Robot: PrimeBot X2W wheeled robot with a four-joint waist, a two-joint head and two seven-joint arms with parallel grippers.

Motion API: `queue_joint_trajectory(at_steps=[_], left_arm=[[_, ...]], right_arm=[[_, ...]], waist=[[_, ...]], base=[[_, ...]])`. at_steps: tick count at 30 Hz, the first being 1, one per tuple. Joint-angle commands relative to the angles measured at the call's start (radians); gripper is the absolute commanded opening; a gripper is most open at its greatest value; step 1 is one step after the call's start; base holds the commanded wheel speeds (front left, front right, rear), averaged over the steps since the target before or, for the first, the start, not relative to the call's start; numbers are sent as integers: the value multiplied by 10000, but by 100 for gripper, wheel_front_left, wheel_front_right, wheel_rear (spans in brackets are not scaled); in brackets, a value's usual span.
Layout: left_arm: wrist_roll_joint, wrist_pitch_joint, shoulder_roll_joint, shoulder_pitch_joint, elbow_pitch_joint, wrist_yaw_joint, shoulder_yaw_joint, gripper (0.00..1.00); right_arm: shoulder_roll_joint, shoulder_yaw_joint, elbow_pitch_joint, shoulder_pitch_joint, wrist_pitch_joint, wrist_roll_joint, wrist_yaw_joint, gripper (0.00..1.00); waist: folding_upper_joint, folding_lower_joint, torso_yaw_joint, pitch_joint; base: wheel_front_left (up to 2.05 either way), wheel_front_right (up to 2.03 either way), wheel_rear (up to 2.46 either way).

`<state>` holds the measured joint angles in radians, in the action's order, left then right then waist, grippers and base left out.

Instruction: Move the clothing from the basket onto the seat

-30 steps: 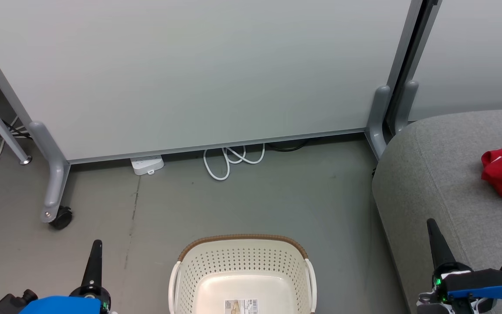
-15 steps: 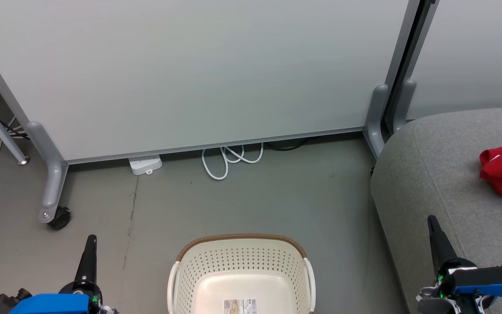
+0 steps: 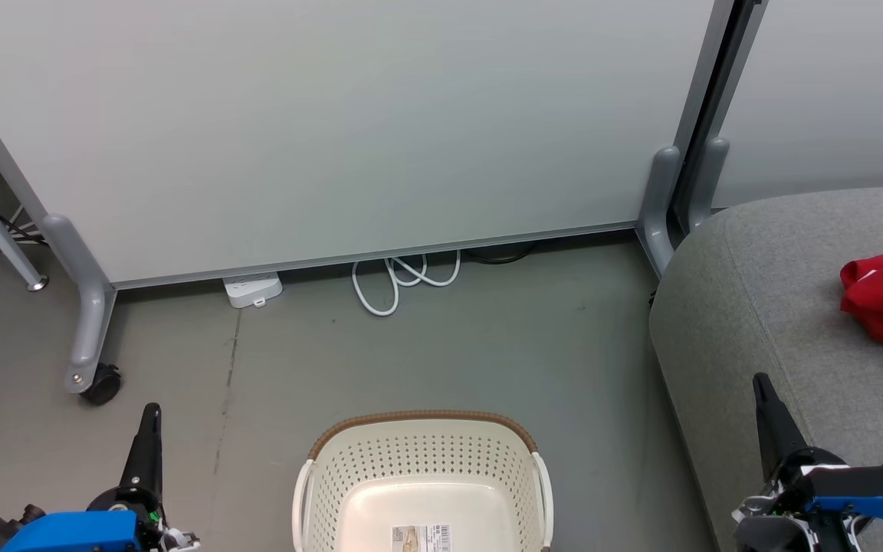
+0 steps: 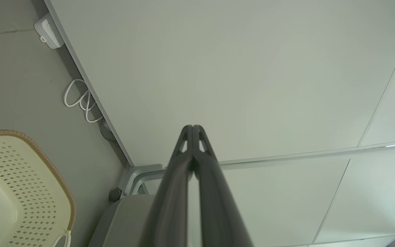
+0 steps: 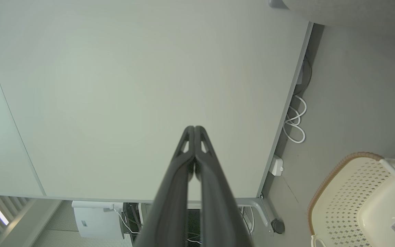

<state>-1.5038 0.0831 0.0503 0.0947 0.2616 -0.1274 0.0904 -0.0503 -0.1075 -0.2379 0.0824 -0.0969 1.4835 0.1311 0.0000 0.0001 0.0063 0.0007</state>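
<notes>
The cream perforated basket point(image 3: 349, 475) stands on the floor at the bottom centre of the head view, with only a label sticker on its bottom; it also shows as the basket point(image 4: 29, 185) and the basket point(image 5: 348, 195) in the wrist views. Red clothing point(image 3: 882, 295) lies on the grey seat point(image 3: 756, 307) at the right edge. My left gripper point(image 3: 150, 414) is low at the left, shut and holding nothing, as the left gripper point(image 4: 192, 127) confirms. My right gripper point(image 3: 758, 381) is over the seat's front, also shut and holding nothing, seen too as the right gripper point(image 5: 194, 128).
A white partition panel point(image 3: 334, 130) on grey wheeled feet point(image 3: 93, 330) stands behind the basket. A white power strip point(image 3: 252, 290) and a looped white cable point(image 3: 399, 280) lie at its base. Bare grey floor point(image 3: 449, 353) lies between partition and basket.
The whole head view has shifted slightly left, so the camera has moved. Both grippers sit a little higher in the view than before. Basket and clothing stay put.
</notes>
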Motion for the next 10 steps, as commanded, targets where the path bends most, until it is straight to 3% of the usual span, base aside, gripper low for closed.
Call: queue_joint_trajectory(at_steps=[1,10], left_arm=[[-213,72,27,142,-84,-52,86,0],[-792,241,23,174,-157,-57,212,0]], right_arm=[[0,-37,-2,227,-56,267,-5,0],[1,-65,-52,297,-152,935,-5,0]], waist=[[0,-1,-7,2],[0,-1,-40,15]], base=[[0,0,0],[0,0,0]])
